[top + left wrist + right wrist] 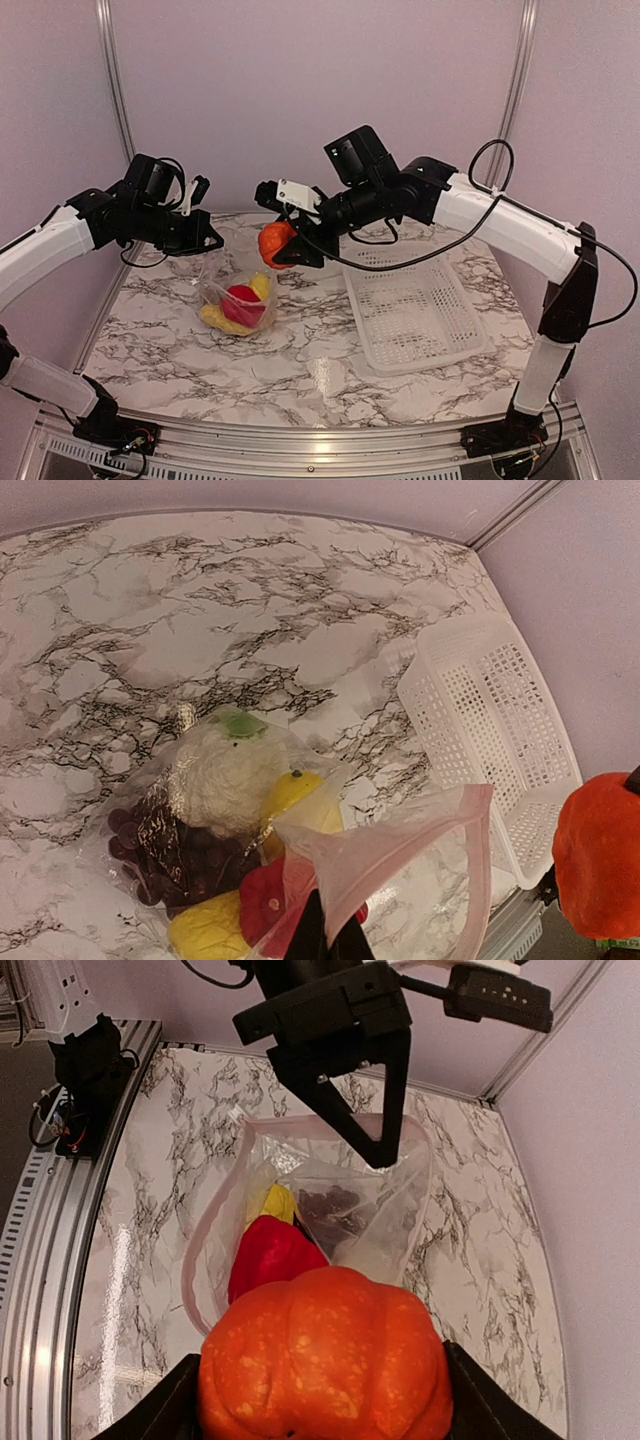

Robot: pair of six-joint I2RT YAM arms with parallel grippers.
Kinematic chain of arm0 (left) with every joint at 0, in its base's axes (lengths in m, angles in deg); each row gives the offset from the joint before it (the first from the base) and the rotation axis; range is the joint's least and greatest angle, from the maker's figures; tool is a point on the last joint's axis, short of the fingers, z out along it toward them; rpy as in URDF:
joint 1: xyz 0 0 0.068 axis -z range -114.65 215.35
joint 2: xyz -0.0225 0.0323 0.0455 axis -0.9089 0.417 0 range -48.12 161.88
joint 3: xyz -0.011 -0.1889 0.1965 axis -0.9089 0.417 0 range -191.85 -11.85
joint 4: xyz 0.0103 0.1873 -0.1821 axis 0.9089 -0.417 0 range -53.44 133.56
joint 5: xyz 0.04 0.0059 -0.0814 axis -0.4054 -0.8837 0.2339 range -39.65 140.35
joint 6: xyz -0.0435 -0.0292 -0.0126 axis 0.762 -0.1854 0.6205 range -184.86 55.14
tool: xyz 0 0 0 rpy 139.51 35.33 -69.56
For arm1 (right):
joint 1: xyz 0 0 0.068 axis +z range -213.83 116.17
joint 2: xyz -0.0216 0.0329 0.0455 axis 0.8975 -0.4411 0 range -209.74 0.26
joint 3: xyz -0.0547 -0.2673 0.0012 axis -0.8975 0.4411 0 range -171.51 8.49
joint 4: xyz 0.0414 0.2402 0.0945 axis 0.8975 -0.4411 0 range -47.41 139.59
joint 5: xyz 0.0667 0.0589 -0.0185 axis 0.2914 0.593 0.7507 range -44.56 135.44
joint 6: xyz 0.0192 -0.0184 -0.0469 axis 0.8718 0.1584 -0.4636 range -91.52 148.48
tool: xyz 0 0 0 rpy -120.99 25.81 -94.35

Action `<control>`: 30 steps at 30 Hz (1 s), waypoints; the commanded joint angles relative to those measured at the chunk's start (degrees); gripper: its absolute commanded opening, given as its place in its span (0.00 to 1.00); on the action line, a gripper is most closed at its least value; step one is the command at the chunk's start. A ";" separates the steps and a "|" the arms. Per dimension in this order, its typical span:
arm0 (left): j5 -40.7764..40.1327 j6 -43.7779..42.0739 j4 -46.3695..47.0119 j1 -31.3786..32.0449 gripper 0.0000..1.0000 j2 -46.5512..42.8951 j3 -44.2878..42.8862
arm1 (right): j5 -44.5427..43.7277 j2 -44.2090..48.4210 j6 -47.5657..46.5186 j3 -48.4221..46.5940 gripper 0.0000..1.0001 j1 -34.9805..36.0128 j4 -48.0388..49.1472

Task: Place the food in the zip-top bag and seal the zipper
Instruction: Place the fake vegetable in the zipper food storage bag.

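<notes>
A marble-patterned bench (300,370) fills the floor of a cell with pale lilac walls (300,90) and metal corner posts (112,80).

The left arm (50,245) comes in from the side edge and bends at the elbow, its wrist level above the bench. The right arm (500,225) rises from its base, folds at the far side and stretches across over the middle, wrist tipped downward.

A white lattice basket (415,315) lies flat on the bench, below and to the outer side of the right pincer (283,248). The zip-top bag (235,300) sits on the bench between the two pincers and lower than both. Its mouth is lifted and gaping, and the zipper (470,810) shows as a pinkish strip along the rim, unsealed.

The left pincer (205,243) is closed tight on the bag's upper rim, fingertips pressed together on the plastic and holding that edge up. Under it, inside the bag, lie the white cauliflower (225,770), the dark purple grapes (170,855), two yellow pieces (295,795) and the red pepper (243,295).

The right pincer is spread wide around the orange round fruit (272,240), one finger on each flank, gripping it in the air to the right of the open mouth and clear of the left pincer's held rim. The fruit touches neither bag nor bench.
</notes>
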 commanded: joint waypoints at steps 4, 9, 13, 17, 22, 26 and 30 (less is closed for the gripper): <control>0.19 0.80 -1.03 0.08 0.00 -2.21 -1.29 | 0.89 -6.50 -0.75 -5.73 0.66 4.46 3.15; 1.26 1.49 -1.04 0.08 0.00 -3.21 -1.29 | -0.31 -9.58 -1.26 -7.57 0.66 5.22 5.61; 1.19 1.63 -1.06 0.08 0.00 -3.79 -1.18 | -1.21 -11.95 -0.81 -8.16 0.68 5.18 8.07; 1.54 1.91 -1.03 0.08 0.00 -3.61 -1.11 | -2.32 -15.03 0.33 -9.90 0.70 5.17 9.20; 2.09 2.46 -0.63 0.08 0.00 -3.61 -1.11 | -5.79 -19.05 2.99 -13.73 0.71 5.26 9.57; 2.16 2.54 -0.54 0.08 0.00 -3.81 -1.14 | -9.36 -20.88 4.25 -14.82 0.73 5.26 9.98; 2.01 2.64 -0.44 0.08 0.00 -3.94 -0.81 | -9.39 -21.01 4.63 -14.62 0.79 5.28 9.32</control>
